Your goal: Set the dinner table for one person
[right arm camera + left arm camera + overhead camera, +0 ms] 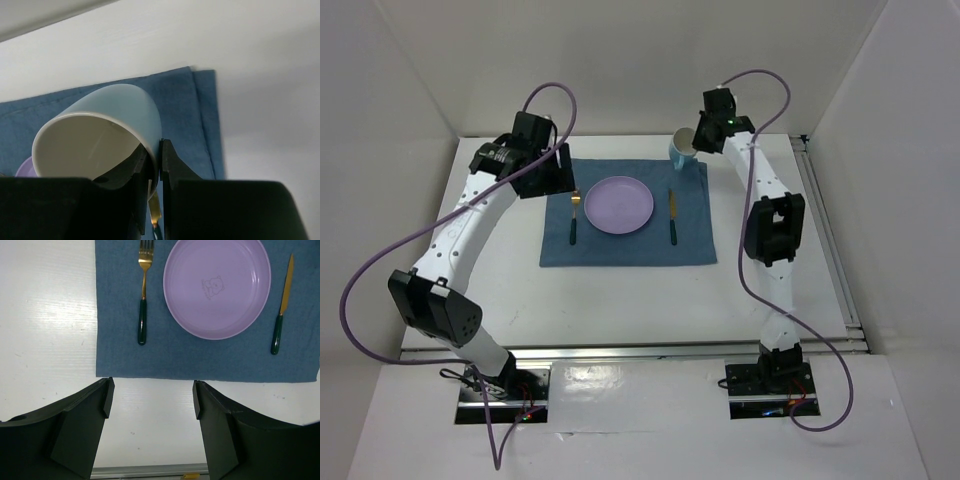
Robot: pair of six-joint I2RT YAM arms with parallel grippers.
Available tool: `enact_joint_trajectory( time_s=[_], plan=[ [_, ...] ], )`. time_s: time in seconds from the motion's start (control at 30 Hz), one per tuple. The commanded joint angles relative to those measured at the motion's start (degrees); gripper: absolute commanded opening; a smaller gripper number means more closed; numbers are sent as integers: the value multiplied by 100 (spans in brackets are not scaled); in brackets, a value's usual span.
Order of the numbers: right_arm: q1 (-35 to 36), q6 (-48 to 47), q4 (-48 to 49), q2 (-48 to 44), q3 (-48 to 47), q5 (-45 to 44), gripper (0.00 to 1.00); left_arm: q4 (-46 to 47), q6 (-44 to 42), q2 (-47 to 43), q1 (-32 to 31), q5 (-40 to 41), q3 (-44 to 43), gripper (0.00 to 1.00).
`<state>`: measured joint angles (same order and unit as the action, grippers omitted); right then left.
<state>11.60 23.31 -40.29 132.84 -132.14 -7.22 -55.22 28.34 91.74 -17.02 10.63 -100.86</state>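
Across the middle of the dinner table (620, 300) lies a blue placemat (620, 250), its edges square with the table's own, and white tabletop shows on every side of it. A purple plate (619, 205) sits on the mat a little toward the far side. A fork (574, 218) lies just left of the plate and a knife (672, 217) just right of it. Both have gold tops and dark green handles, the handles pointing toward the arm bases, and neither touches the plate.

At the far right corner of the mat, the right gripper (695, 150) is clamped on the wall of a pale blue cup (682, 147), with one finger inside the rim and the other outside it. The cup is tilted, its cream inside turned up and toward the far right. It hangs over that corner of the mat, beyond the knife tip. Whether its base touches the cloth cannot be told.

By the far left corner of the mat, the left gripper (555, 175) hangs above the tabletop with its jaws spread wide and nothing between them. Its wrist camera looks down past the two dark fingers at bare white table and, beyond that, the mat with fork, plate and knife in a row. It touches none of them.
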Motion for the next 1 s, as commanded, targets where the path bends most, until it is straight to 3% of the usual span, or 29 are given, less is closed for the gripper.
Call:
enact_joint_trajectory(
  time_s=[0.0,0.67,0.8,0.83,0.87,0.97],
  plan=[
    [36,200,-155,339,-682,10,0,117,-56,-174,32,-264,154,82],
    [36,306,-40,392,-304,-297,0,231,-56,-122,84,-387,559,82],
    [36,306,82,445,-304,-87,36,231,-56,-61,84,-387,611,82],
    [36,306,144,445,-304,1,53,231,-56,-60,84,-387,611,82],
    [36,306,145,445,-304,2,61,231,-56,-60,84,-387,611,82],
    [36,306,206,392,-461,125,71,231,-56,-7,84,-387,611,82]
  ],
)
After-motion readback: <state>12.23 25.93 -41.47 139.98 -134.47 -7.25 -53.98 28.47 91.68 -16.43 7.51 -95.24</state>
